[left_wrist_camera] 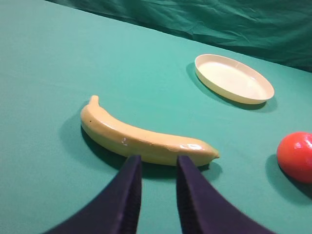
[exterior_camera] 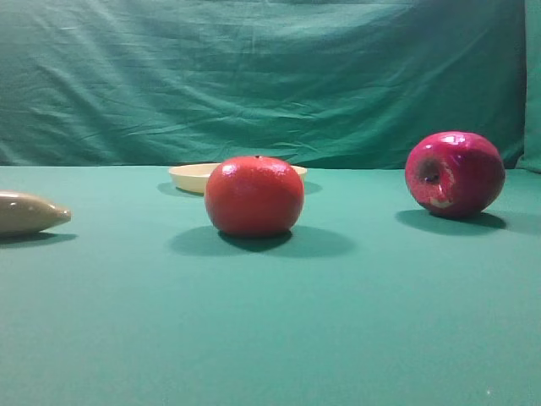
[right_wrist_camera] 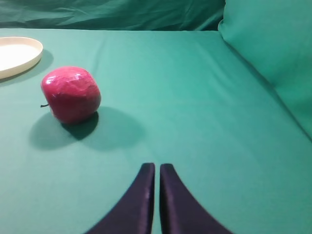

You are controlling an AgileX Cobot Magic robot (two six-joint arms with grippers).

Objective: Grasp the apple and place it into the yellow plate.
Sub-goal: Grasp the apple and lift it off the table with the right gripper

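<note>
Seen in the exterior high view, from left to right: at nine o'clock, the pointed tip of a banana (exterior_camera: 30, 212) lying on the green cloth (exterior_camera: 270, 338). Toward centre, slightly to twelve o'clock, the yellow plate (exterior_camera: 191, 177), half hidden behind a matte orange-red fruit (exterior_camera: 254, 195). At three o'clock, the apple (exterior_camera: 454, 173), glossy crimson, tipped on its side, stem hollow and pale scuffed patch turned toward the camera, well apart from the plate. No arm visible there.

From the left wrist: left gripper (left_wrist_camera: 158, 163) at six o'clock, fingers parted with a narrow gap, gripping nothing, tips just short of the banana (left_wrist_camera: 141, 136). Plate (left_wrist_camera: 234, 79) at one o'clock, bare inside. Orange-red fruit (left_wrist_camera: 296, 156) cut off at three o'clock.

From the right wrist: plate edge (right_wrist_camera: 17, 57) at ten o'clock, apple (right_wrist_camera: 71, 93) just beside it at nine to ten o'clock, resting on the cloth. Right gripper (right_wrist_camera: 157, 168) at six o'clock, clenched, pads all but touching, empty, well apart from the apple.
</note>
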